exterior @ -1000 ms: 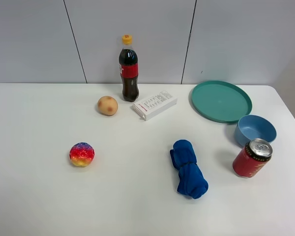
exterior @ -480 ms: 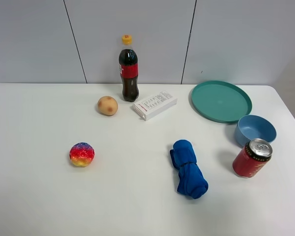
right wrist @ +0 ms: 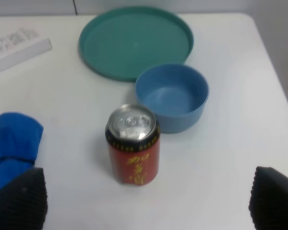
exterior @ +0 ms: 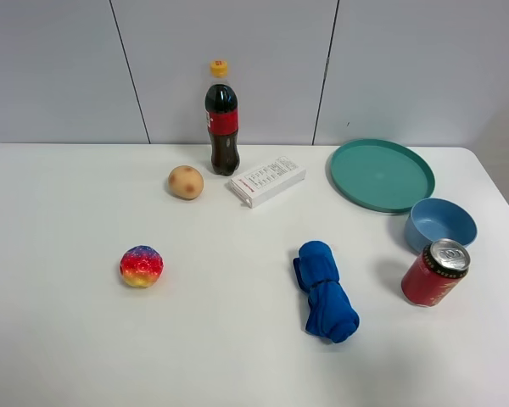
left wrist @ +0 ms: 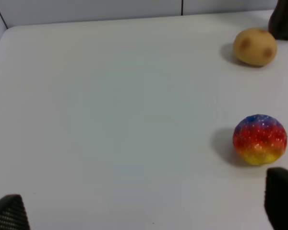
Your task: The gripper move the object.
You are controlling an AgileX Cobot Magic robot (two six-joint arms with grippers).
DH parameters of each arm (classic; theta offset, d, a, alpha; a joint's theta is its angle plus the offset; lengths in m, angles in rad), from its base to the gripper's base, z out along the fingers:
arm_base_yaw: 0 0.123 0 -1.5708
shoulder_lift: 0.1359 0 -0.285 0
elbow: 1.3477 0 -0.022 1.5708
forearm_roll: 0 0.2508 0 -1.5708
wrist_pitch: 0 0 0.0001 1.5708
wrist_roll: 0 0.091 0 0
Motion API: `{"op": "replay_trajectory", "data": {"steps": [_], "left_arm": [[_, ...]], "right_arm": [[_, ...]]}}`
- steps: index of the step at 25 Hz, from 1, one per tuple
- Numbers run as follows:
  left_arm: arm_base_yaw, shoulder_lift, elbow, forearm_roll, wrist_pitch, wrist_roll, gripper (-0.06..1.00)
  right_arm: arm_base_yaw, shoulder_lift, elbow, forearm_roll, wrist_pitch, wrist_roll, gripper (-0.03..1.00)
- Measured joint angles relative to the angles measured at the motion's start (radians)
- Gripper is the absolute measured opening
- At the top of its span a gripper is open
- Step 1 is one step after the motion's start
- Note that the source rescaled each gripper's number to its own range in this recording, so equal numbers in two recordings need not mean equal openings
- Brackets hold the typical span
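The cola bottle (exterior: 222, 119) with yellow cap and red label stands upright at the back of the white table, near the wall; only its dark base (left wrist: 284, 21) shows in the left wrist view. No arm shows in the exterior high view. My left gripper (left wrist: 144, 211) is open and empty, its black fingertips (left wrist: 9, 213) far apart, well above the table near the rainbow ball. My right gripper (right wrist: 146, 201) is partly open and empty, in front of the red can.
A potato (exterior: 186, 182) and a white box (exterior: 266, 180) flank the bottle. A rainbow ball (exterior: 142, 266), a blue cloth (exterior: 326, 291), a red can (exterior: 434, 272), a blue bowl (exterior: 441, 224) and a teal plate (exterior: 381, 174) lie around.
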Motion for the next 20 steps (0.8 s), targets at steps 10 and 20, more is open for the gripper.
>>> {"op": "replay_trajectory", "data": {"steps": [10, 20], "left_arm": [[0.000, 0.000, 0.000, 0.000, 0.000, 0.000, 1.00], [0.000, 0.000, 0.000, 0.000, 0.000, 0.000, 1.00]], "right_arm": [[0.000, 0.000, 0.028, 0.000, -0.002, 0.011, 0.58], [0.000, 0.000, 0.029, -0.013, -0.002, 0.041, 0.58]]}}
